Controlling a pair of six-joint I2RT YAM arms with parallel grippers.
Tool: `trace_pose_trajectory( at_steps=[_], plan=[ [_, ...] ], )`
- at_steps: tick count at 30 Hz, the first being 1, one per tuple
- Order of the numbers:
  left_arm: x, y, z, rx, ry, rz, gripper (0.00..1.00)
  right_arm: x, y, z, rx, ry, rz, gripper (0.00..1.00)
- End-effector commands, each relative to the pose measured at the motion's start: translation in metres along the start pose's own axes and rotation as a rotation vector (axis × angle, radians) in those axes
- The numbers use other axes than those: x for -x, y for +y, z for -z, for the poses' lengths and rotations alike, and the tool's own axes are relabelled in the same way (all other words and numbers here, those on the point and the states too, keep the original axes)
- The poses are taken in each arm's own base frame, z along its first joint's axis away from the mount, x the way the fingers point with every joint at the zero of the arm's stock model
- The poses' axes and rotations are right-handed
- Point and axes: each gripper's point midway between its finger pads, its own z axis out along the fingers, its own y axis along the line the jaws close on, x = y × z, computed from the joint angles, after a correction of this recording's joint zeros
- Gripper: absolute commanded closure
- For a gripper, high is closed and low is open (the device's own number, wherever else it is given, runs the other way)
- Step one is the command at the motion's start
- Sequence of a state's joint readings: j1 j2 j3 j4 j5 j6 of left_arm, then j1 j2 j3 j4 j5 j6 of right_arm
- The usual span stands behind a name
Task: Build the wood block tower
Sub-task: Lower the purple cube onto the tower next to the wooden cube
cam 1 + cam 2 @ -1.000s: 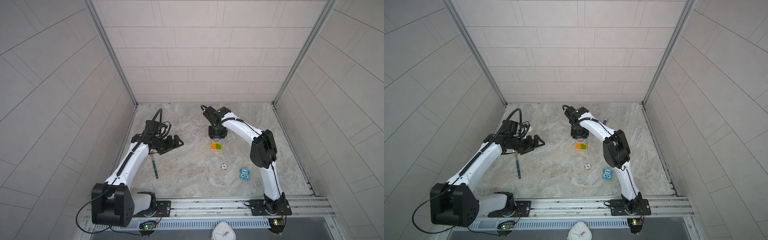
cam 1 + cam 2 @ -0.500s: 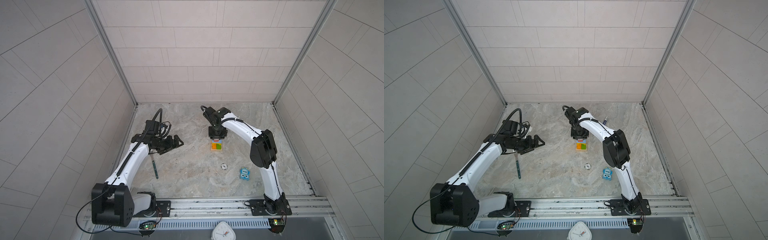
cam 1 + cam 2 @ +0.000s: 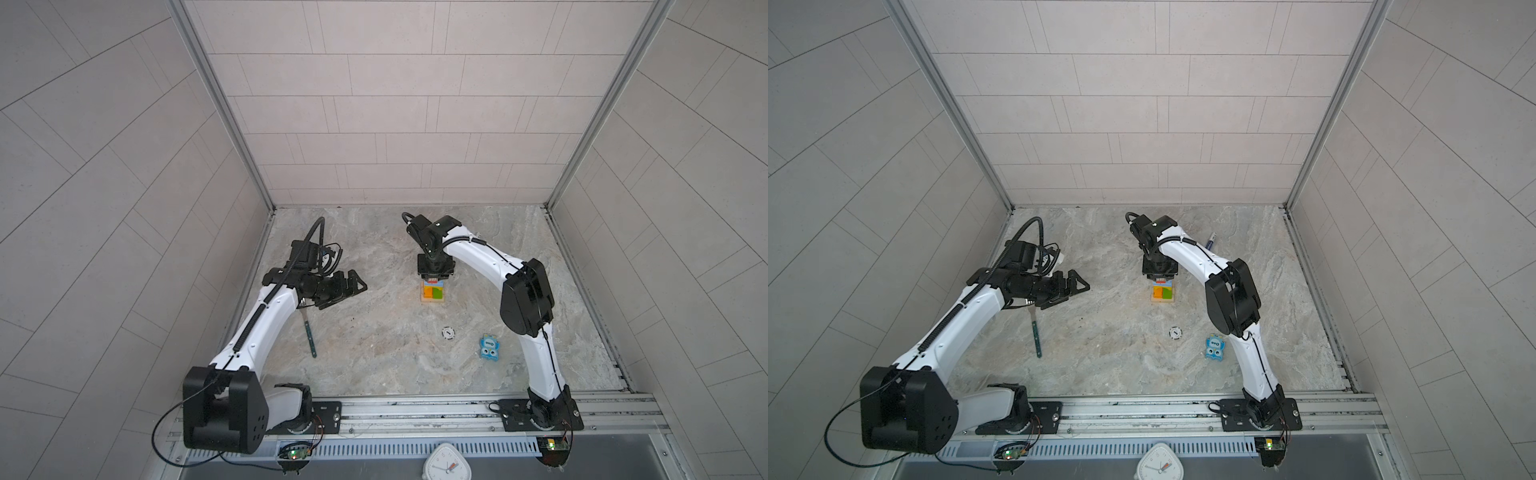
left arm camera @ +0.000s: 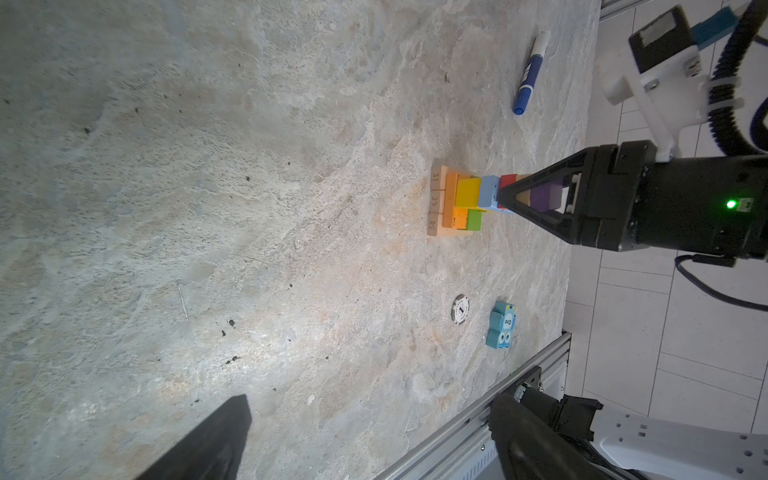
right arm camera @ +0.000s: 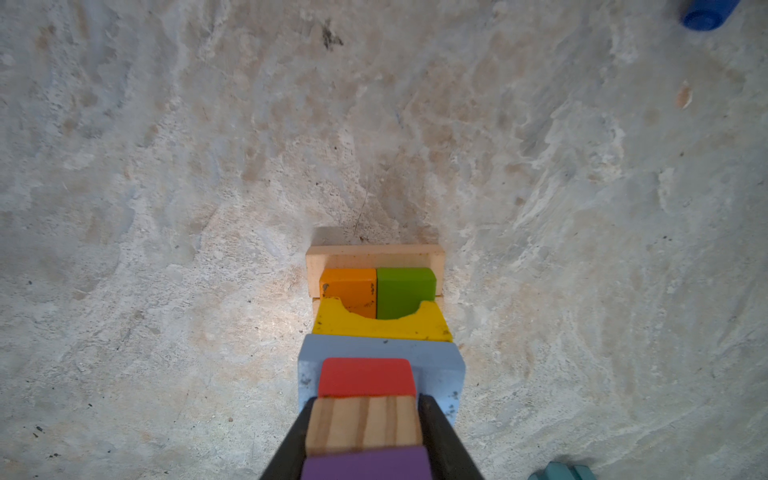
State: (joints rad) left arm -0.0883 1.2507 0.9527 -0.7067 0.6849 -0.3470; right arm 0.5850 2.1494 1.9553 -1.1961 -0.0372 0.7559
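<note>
My right pincer stands straight down over the tower, which sits near the middle of the surface, a little toward the far edge. Its fingers are clenched against two opposite sides of the striped natural-wood cube. The purple wooden cube sits between them higher up. Below come the red wooden cube, the blue wooden slab, the yellow arched block, the orange block beside the green block, and the tan wooden base.

My left pincer hangs released and empty near the left edge, well apart from the stack.

The top three cubes form a narrow single column, which I judge to be the weak point. Any sideways drift of the wrist while clamped would shear the striped cube off the red one. If one finger lets go before the other, the cube could twist or slide. Lifting without a full release would carry cubes off the column. The fingertips end close to the red cube, so a slight drop could knock it off the blue slab.
</note>
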Motion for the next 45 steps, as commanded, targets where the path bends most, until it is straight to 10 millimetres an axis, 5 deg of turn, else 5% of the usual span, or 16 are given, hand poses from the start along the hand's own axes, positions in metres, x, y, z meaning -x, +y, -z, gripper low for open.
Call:
trace_pose_trajectory(
  at_steps=[1,45],
  plan=[
    [-0.002,-0.001,0.002,0.002,-0.006,-0.02,0.03,-0.001,-0.007,-0.004,-0.031,0.009,-0.005,0.62],
    [-0.002,-0.002,0.002,0.001,-0.007,-0.02,0.03,0.003,-0.011,0.02,-0.017,-0.051,-0.034,0.72]
  ],
)
